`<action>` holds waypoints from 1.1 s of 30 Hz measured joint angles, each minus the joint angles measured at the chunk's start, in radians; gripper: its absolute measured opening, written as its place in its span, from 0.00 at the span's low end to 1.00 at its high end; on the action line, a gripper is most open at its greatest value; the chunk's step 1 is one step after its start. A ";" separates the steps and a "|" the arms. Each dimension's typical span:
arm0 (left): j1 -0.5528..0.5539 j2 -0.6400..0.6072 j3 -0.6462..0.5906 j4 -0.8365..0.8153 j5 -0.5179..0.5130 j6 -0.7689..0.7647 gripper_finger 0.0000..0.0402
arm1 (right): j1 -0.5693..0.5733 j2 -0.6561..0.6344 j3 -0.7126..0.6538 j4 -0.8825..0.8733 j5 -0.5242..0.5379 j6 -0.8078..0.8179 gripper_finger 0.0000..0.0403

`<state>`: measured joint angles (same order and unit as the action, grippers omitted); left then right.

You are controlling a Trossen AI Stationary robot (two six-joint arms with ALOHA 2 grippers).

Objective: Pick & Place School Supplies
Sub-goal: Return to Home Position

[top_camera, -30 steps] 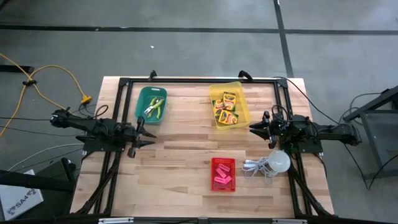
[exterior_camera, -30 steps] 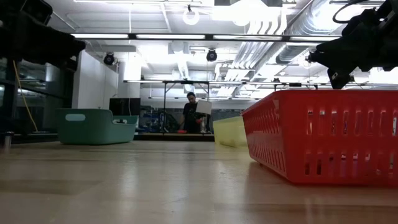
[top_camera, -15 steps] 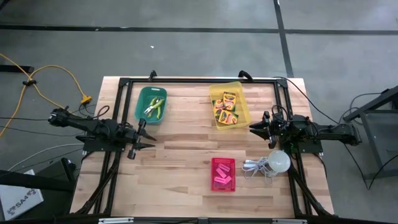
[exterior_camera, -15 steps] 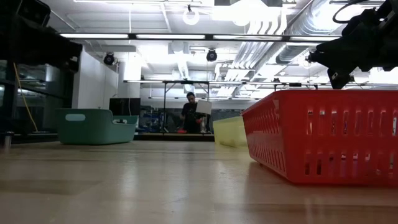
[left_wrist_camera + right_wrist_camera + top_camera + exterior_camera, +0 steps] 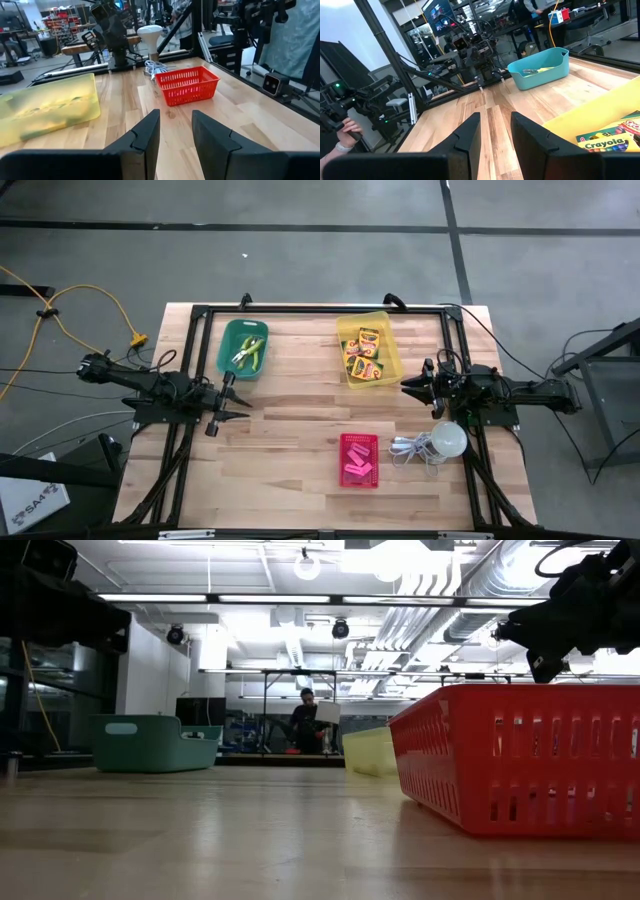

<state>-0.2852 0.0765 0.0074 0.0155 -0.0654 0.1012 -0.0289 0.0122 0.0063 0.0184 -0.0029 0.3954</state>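
Observation:
Yellow-and-green crayon boxes (image 5: pixel 365 355) lie in a yellow bin (image 5: pixel 385 322) at the table's far middle; they also show in the right wrist view (image 5: pixel 612 138). Pink erasers (image 5: pixel 360 470) lie in a red basket (image 5: pixel 359 442) near the table's near right, seen too in the low view (image 5: pixel 520 760) and left wrist view (image 5: pixel 187 85). My left gripper (image 5: pixel 240 402) hovers open at the table's left, below a teal bin (image 5: pixel 243 348). My right gripper (image 5: pixel 407 385) hovers open at the right side, just beside the yellow bin.
The teal bin holds green-and-yellow tools (image 5: pixel 248 355). A white round bulb with coiled white cord (image 5: pixel 440 442) lies right of the red basket. A black frame (image 5: pixel 320 310) runs along the table's edges. Bare wood (image 5: pixel 290 430) lies between the arms. A person sits in the room behind (image 5: pixel 305 725).
My left gripper has moved down a little and slightly toward the table's near edge. Everything else has kept still.

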 joint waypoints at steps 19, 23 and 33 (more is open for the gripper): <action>0.000 0.000 0.000 0.001 -0.002 -0.027 0.27 | 0.000 0.000 0.000 0.000 0.000 0.000 0.24; 0.000 0.000 0.000 0.002 -0.002 -0.027 0.27 | 0.000 0.000 0.000 0.000 0.000 0.000 0.24; 0.000 0.000 0.000 0.002 -0.003 -0.030 0.27 | 0.000 0.000 0.000 0.000 0.000 0.000 0.24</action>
<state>-0.2852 0.0765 0.0071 0.0174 -0.0681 0.0714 -0.0290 0.0121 0.0063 0.0182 -0.0029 0.3954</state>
